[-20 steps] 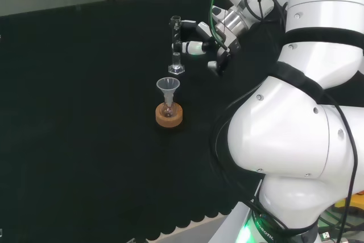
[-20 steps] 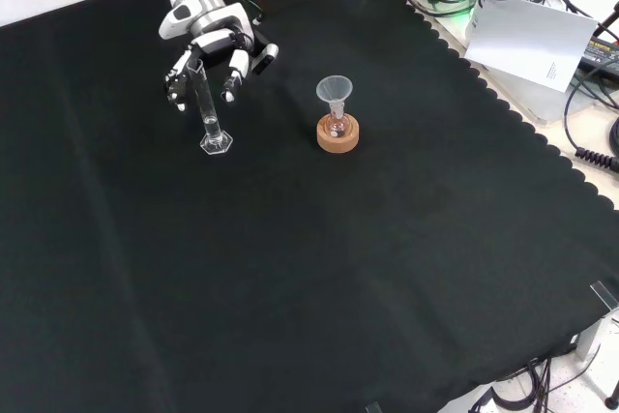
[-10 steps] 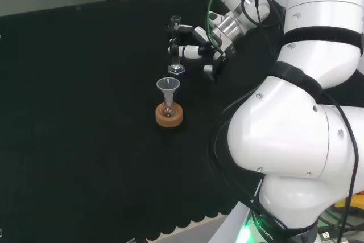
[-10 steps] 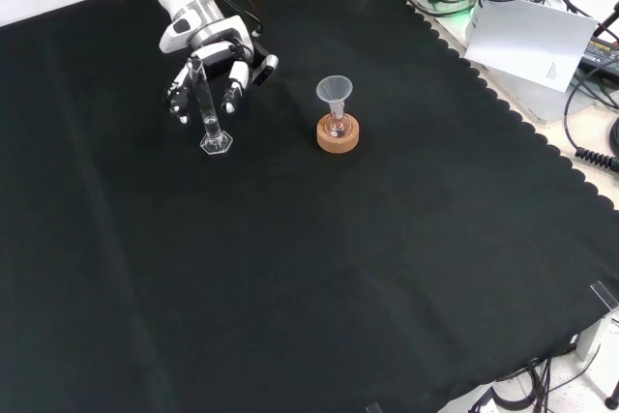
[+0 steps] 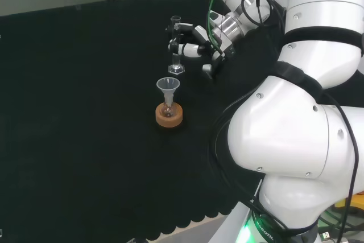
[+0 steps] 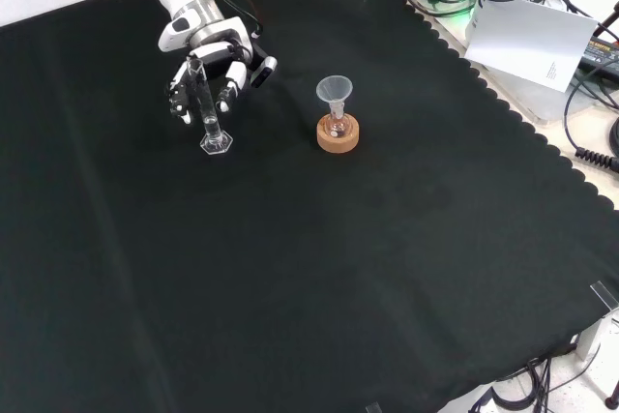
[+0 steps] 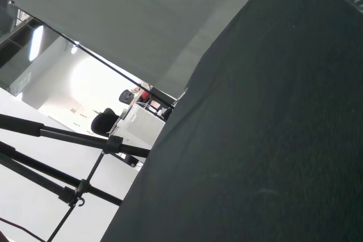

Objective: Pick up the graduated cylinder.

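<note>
Black cloth [image 6: 387, 268] | hand [image 6: 208, 60] curled round upright graduated cylinder [image 6: 206, 103] (base at 6 o'clock, down) | risk: tipping toward funnel [image 6: 335, 94].

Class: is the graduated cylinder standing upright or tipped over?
Upright: the graduated cylinder stands vertical on its base on the black cloth, with the hand around its upper part.

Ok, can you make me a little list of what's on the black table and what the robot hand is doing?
hand: fingers on both sides of the cylinder, closing in on it
graduated cylinder: upright, base on the cloth
funnel: sits in a small flask
cork ring: stand under the flask, right of the cylinder in the front view
cloth: black
</note>
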Motion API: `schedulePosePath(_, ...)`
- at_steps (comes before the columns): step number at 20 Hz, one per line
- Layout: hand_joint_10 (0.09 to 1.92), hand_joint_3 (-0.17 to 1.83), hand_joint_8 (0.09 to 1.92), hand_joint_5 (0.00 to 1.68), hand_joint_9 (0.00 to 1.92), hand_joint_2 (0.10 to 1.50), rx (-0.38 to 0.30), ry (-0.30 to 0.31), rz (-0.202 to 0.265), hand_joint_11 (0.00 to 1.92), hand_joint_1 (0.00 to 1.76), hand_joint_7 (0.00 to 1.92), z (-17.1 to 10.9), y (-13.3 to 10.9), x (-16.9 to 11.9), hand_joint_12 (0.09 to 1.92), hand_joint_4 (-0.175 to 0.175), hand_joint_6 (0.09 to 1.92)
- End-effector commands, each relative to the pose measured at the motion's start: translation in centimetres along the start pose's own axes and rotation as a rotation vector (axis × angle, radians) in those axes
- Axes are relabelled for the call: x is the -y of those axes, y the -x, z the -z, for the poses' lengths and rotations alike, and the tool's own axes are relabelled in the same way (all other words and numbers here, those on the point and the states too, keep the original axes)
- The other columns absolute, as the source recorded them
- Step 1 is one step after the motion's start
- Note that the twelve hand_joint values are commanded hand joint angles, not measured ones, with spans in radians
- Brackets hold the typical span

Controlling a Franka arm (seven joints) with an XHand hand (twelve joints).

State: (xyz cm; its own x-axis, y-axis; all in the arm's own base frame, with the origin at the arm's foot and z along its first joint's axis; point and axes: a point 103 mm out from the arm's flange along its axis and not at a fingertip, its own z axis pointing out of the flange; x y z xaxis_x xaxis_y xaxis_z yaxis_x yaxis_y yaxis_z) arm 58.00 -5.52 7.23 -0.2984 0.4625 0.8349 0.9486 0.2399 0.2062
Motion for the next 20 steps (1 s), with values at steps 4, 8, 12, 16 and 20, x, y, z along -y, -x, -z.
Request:
schedulePosePath(4, 0.36, -0.17, 0.6, 0.69, 0.96, 1.05, 0.009, -0.009, -0.01, 0.76, 1.07, 0.66, -0.41, -0.06, -0.01, 1.06, -0.001, 0.58)
schedulePosePath(8, 0.32, -0.17, 0.59, 0.75, 1.03, 1.07, 0.006, -0.013, -0.01, 0.83, 1.11, 0.73, -0.39, 0.19, 0.08, 1.01, 0.023, 0.6)
schedulePosePath(12, 0.27, -0.17, 0.58, 0.81, 1.09, 1.11, 0.009, -0.013, -0.015, 0.9, 1.15, 0.81, -0.15, 0.47, 0.32, 0.97, 0.037, 0.6)
schedulePosePath(16, 0.21, -0.17, 0.56, 0.9, 1.16, 1.16, 0.028, -0.003, -0.024, 0.99, 1.19, 0.91, 0.06, 0.36, 0.3, 0.92, 0.04, 0.56)
schedulePosePath(20, 0.2, -0.02, 0.95, 0.94, 1.27, 1.13, 0.107, -0.004, -0.036, 1.09, 1.24, 0.97, 0.4, -0.34, 0.12, 0.87, -0.149, 1.0)
